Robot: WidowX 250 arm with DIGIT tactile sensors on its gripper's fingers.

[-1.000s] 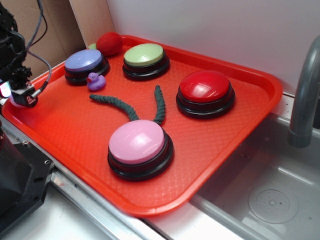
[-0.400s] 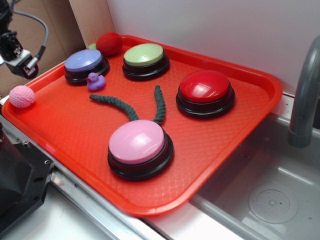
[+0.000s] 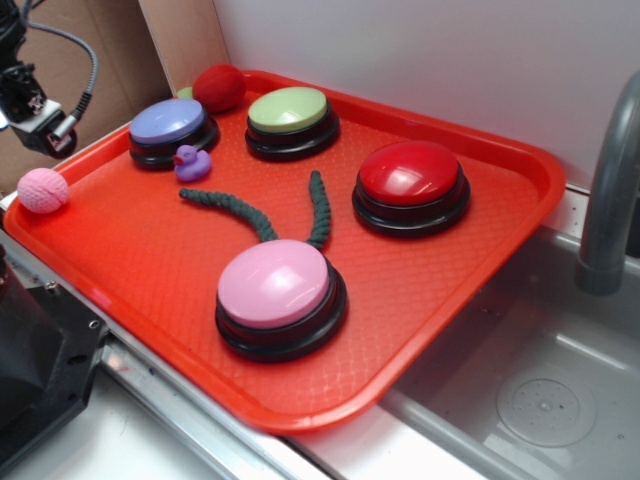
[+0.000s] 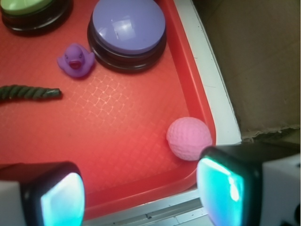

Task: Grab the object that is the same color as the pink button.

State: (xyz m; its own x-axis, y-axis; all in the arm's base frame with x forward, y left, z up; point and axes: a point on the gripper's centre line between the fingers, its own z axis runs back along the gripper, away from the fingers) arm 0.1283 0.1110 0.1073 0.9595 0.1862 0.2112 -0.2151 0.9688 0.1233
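I am holding my hand [image 4: 141, 190] open and empty above the tray's [image 4: 117, 141] corner, fingers spread wide for a drop. The pink ball [image 4: 189, 138] is resting against the rim there, matching the pink button [image 3: 275, 285] well apart.

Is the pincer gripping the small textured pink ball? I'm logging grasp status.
No: in the wrist view the small textured pink ball rests on the orange tray's rim, free of the open pincer.
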